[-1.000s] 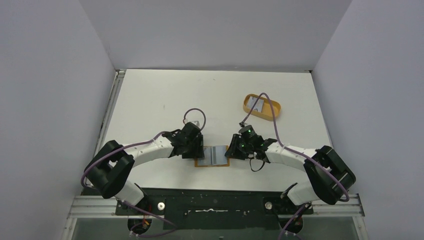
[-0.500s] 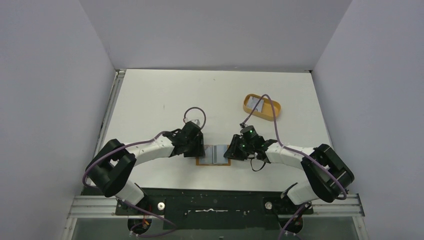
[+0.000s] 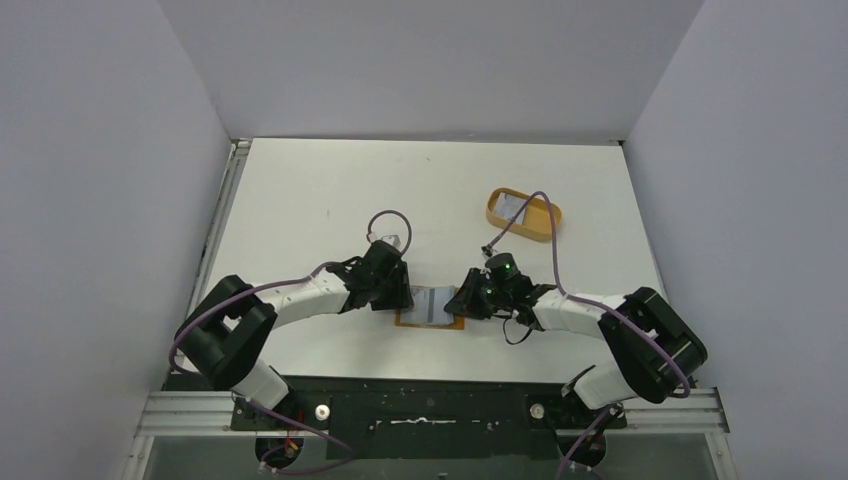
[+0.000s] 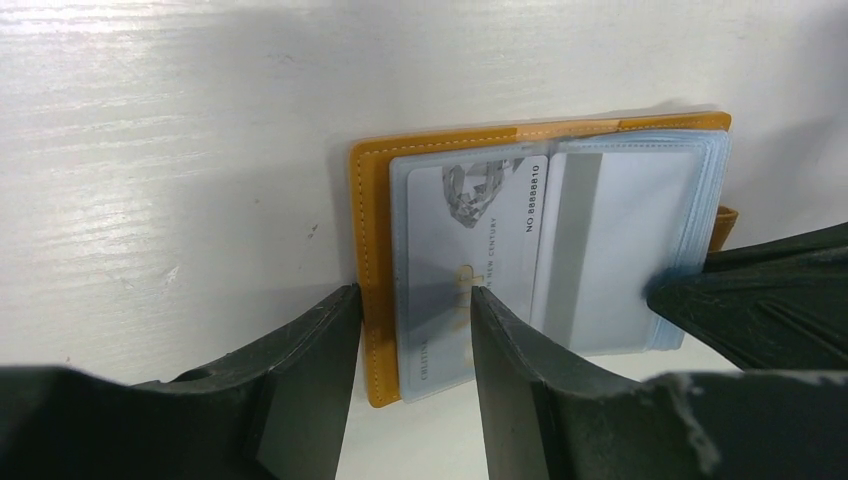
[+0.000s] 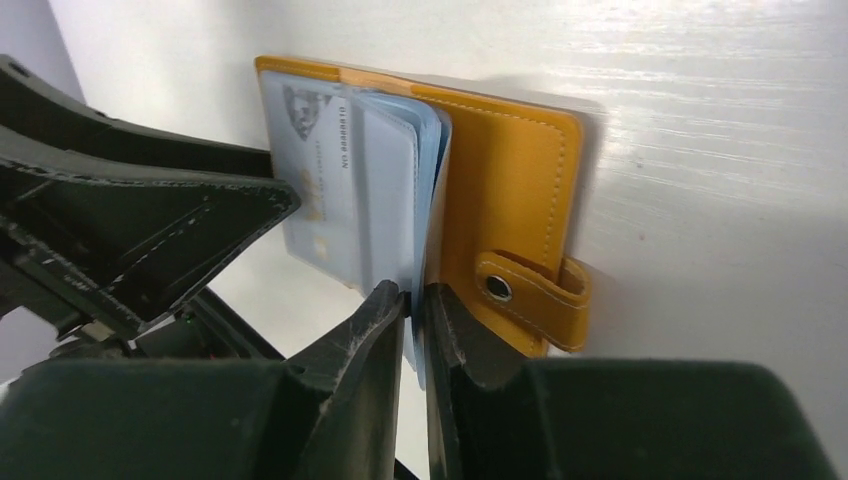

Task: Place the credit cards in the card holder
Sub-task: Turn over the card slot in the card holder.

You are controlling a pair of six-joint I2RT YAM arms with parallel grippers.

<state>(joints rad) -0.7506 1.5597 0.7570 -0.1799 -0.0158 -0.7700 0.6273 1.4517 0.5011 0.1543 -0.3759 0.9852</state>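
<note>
Left claw [image 4: 410,300] was half open, its fingers straddling the left cover edge of the holder [image 4: 365,200], no clamp visible. Holder lay open at centre of the desk [image 3: 330,200], near the front edge, with a card [image 4: 470,230] in its left sleeve. Right claw [image 5: 415,292] was nearly shut, pinching the holder's blue sleeves [image 5: 385,180].

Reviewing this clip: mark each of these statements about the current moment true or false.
1. The wallet lies open on the table. True.
2. The orange tray holds a card. True.
3. The right gripper hangs wide open, clear of the wallet. False: its fingers pinch the wallet's clear sleeves.
4. The snap tab is fastened. False: it sticks out loose, unfastened.
5. No card is in the wallet. False: a printed card sits in one sleeve.
</note>
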